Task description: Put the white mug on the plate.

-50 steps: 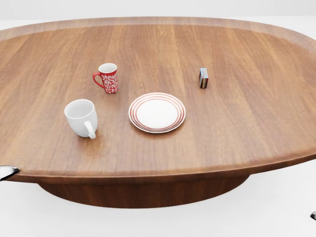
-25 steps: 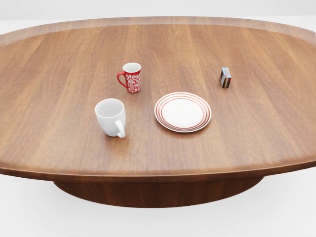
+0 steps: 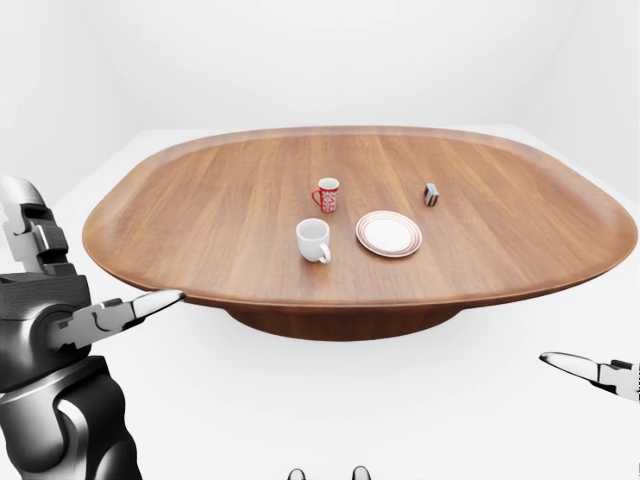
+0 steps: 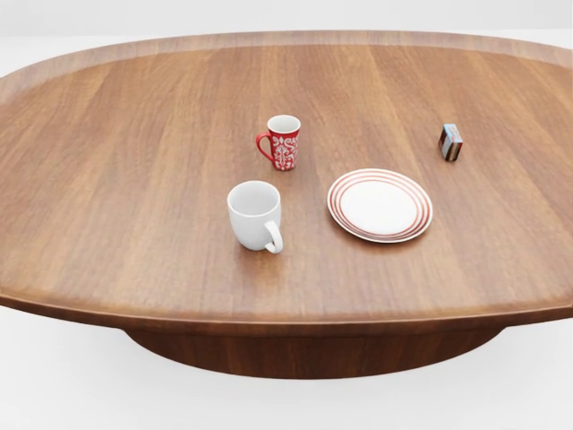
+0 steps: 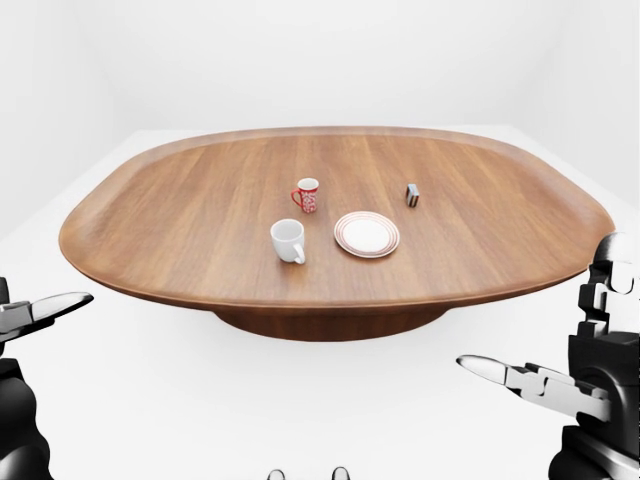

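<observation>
White mug (image 4: 255, 213) sits upright just left of the plate (image 4: 380, 204), handle toward the table's near edge. Probably glossy, rigid, chippable (grab the body). Left hand (image 3: 120, 313) and right hand (image 5: 520, 378): fingers spread, empty.

A large oval wooden table (image 4: 134, 224) with a raised rim is carried on a dark central pedestal and is set on a white floor (image 3: 330, 400). In the head view, a red mug with a white pattern (image 4: 283, 142) is seen upright near the middle, handle turned left. A small striped box (image 4: 450, 142) is seen well apart, toward the right edge.
</observation>
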You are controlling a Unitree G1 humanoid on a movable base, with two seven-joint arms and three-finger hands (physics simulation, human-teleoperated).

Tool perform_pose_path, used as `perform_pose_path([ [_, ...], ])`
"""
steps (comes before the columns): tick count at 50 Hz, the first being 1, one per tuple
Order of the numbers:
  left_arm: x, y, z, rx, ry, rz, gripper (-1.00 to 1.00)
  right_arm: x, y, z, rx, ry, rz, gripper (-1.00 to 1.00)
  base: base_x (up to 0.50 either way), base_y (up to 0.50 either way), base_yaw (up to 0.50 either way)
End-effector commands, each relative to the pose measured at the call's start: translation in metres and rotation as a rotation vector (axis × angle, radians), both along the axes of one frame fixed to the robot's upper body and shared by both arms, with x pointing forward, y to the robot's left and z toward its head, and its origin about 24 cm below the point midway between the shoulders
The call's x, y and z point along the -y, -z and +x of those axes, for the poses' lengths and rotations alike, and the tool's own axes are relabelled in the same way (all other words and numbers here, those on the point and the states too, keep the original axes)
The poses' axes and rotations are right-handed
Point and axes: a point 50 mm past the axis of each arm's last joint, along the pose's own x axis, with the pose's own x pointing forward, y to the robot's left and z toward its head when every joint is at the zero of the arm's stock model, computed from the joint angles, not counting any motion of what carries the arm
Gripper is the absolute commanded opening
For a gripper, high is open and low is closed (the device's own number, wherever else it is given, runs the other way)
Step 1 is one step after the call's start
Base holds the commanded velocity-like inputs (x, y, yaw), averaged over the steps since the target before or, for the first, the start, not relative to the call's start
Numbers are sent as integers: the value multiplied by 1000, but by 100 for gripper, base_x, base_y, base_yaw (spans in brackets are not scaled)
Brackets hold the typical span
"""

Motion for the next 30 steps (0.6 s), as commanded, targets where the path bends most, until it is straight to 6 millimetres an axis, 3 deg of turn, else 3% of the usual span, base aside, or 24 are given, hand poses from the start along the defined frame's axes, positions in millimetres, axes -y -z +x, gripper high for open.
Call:
perform_pose_path([
  [1, 1, 1, 1, -5, 3, 0, 100, -1, 3, 2, -13, -13, 5, 100, 30, 0, 0],
  [30, 4, 0, 0, 0, 6, 8, 100, -8, 7, 7, -47, -57, -12, 100, 37, 0, 0],
])
